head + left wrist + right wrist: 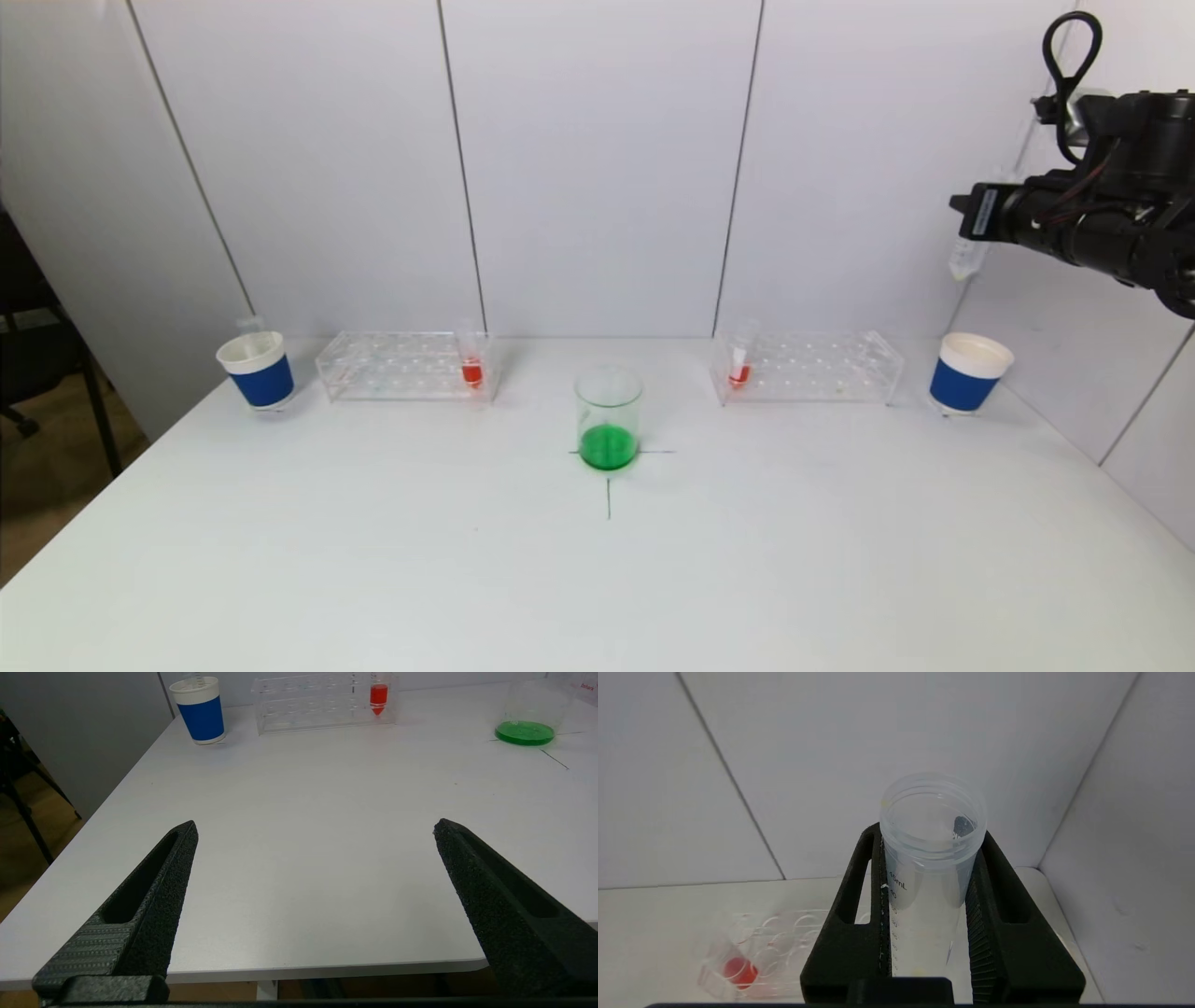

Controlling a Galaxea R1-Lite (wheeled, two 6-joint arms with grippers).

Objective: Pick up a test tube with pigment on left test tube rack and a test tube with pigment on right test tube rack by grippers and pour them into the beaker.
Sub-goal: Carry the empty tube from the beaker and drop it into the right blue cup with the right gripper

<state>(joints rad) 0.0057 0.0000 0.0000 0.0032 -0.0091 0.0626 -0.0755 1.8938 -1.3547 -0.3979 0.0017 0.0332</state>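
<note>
The glass beaker [608, 417], a clear cylinder with green liquid pooled at its bottom, stands on the matte white table [597, 579]. High and far to the beaker's right, the right gripper [927, 877] pinches an empty, clear plastic test tube [927, 891] between ribbed black fingers [859, 914]. Clear acrylic racks flank the beaker: the left rack [406, 366] and the right rack [808, 367] each hold one conical tube of red pigment. The left gripper [315, 828] hovers at the table's near edge, its textured prongs spread wide.
</note>
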